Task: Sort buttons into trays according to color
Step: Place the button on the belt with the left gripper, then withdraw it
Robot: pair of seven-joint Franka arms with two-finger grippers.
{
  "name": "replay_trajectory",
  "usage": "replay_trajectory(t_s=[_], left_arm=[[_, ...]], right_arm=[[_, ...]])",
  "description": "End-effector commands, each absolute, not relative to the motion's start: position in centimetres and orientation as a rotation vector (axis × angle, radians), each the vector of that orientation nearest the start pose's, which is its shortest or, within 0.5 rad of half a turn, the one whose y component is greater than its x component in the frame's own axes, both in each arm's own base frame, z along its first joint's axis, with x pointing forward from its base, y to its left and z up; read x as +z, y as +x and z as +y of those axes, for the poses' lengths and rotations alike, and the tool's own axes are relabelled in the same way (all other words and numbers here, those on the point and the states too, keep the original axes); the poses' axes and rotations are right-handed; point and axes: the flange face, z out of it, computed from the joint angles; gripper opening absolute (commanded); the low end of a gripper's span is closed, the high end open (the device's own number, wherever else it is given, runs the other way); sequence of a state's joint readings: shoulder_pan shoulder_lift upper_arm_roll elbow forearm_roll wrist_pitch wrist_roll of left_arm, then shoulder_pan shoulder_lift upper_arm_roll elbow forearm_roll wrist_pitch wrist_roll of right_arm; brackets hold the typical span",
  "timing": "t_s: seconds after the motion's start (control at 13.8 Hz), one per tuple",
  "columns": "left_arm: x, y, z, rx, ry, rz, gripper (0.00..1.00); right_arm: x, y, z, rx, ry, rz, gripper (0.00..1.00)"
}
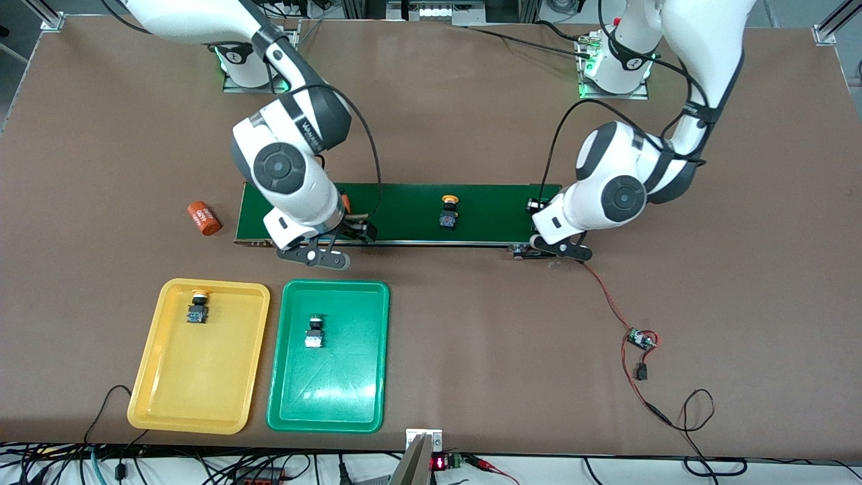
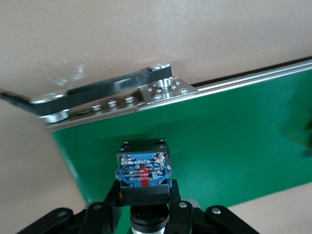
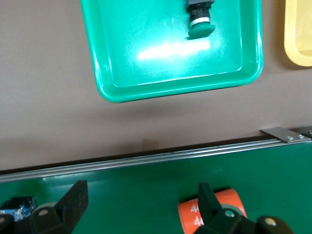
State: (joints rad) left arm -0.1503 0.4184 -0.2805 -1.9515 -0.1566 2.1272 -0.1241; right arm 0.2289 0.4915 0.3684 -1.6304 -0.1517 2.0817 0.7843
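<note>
**benchwatcher:** Anyone catch where everything sat relative to the conveyor belt [image 1: 411, 210]?

**torque_tom:** Yep. A loose orange cylinder [image 1: 203, 218] lay on the bench [image 1: 471, 337] just off the belt's end on the right arm's side. The yellow tray [image 1: 202, 384] and the green tray [image 1: 340, 387] sat side by side, both nearer the front camera than the belt. The yellow one was farther toward the right arm's end. Each had one item in it: a yellow-capped button [image 1: 198, 306] in the yellow tray and a green-capped button [image 1: 314, 331] in the green one.

**benchwatcher:** And the arms?

**torque_tom:** The right gripper [image 3: 139, 195] hung well above the belt's end on the right arm's side. Its jaws were spread wide with nothing between them. A second orange cylinder [image 3: 209, 214] lay on the belt below one finger. Another yellow-capped button, the belt button [image 1: 448, 212], stood near the belt's middle with nothing touching it.

**benchwatcher:** Left one?

**torque_tom:** The left gripper [image 2: 145, 195] was at the belt's other end, the left arm's side. Its jaws were clamped on the black-and-blue body of the held button [image 2: 144, 170]. I couldn't see that one's cap colour, and couldn't tell whether it was resting on the belt or just above it.
</note>
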Motion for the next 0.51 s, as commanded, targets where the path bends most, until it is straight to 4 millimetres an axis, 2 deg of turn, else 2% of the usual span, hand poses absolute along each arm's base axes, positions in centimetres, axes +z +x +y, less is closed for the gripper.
replay_trajectory(t_s=[0.0, 0.07, 0.15, 0.22, 0.29, 0.44], left_arm=[[24.9, 52.9, -24.9, 0.434, -3.276, 0.299, 0.04], [24.5, 52.9, -25.0, 0.447, -3.274, 0.3, 0.19], [24.2, 52.5, -25.5, 0.456, -3.269, 0.316, 0.65], [24.1, 52.4, -25.8, 0.466, -3.266, 0.326, 1.0], [24.9, 52.5, -25.7, 0.454, -3.269, 0.329, 1.0], [28.3, 52.8, -25.9, 0.414, -3.273, 0.346, 1.0]], right_arm=[[35.7, 55.2, 33.5, -0.057, -3.106, 0.237, 1.0], [35.8, 54.8, 33.5, -0.061, -3.105, 0.265, 1.0], [36.0, 54.1, 34.4, -0.058, -3.096, 0.301, 1.0], [36.3, 53.5, 35.3, -0.058, -3.086, 0.333, 1.0], [36.3, 53.3, 35.6, -0.056, -3.083, 0.353, 1.0], [36.1, 52.1, 36.7, -0.051, -3.091, 0.323, 1.0]])
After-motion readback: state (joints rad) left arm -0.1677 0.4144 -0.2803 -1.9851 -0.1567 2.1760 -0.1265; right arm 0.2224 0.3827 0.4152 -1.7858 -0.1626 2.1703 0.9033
